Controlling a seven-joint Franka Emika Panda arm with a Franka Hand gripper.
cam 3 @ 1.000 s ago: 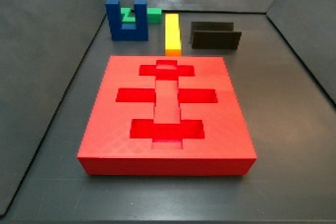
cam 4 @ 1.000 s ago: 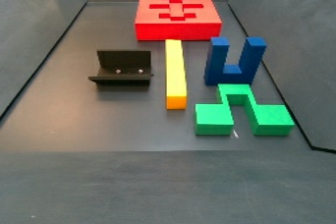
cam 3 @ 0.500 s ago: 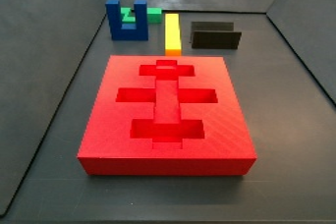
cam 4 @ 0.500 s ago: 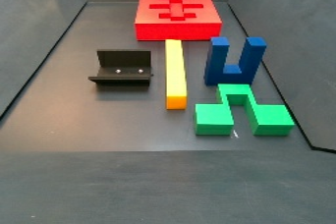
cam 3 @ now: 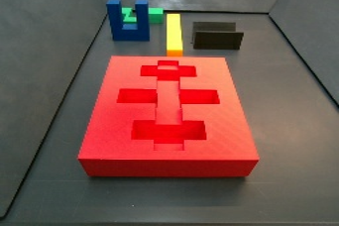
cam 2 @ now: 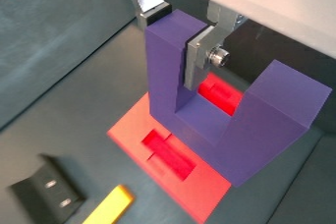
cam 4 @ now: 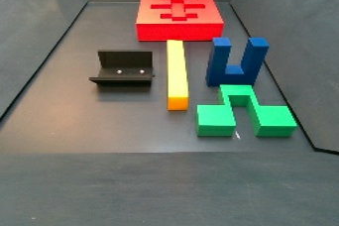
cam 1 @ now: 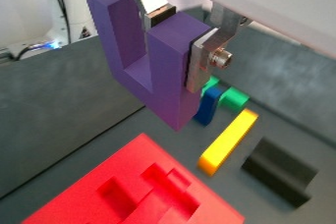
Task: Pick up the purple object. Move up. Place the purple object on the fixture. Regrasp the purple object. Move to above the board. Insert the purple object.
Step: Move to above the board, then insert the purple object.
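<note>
In both wrist views my gripper [cam 1: 180, 33] [cam 2: 178, 33] is shut on the purple object [cam 1: 147, 53] [cam 2: 217, 95], a U-shaped block. The silver fingers [cam 1: 201, 61] [cam 2: 198, 59] clamp one of its prongs. It hangs high above the floor. The red board [cam 2: 164, 144] lies below it, with recessed cross cut-outs; it also shows in both side views [cam 3: 166, 111] [cam 4: 181, 14]. The black fixture [cam 3: 217, 37] [cam 4: 123, 70] [cam 1: 280, 169] [cam 2: 53, 191] stands on the floor, away from the board. Neither the gripper nor the purple object shows in the side views.
A yellow bar [cam 4: 176, 71] [cam 3: 175, 32] [cam 1: 229, 140] lies between the fixture and a dark blue U-shaped block [cam 4: 237, 60] [cam 3: 127, 21]. A green block [cam 4: 241, 110] lies next to the blue one. Dark walls enclose the floor.
</note>
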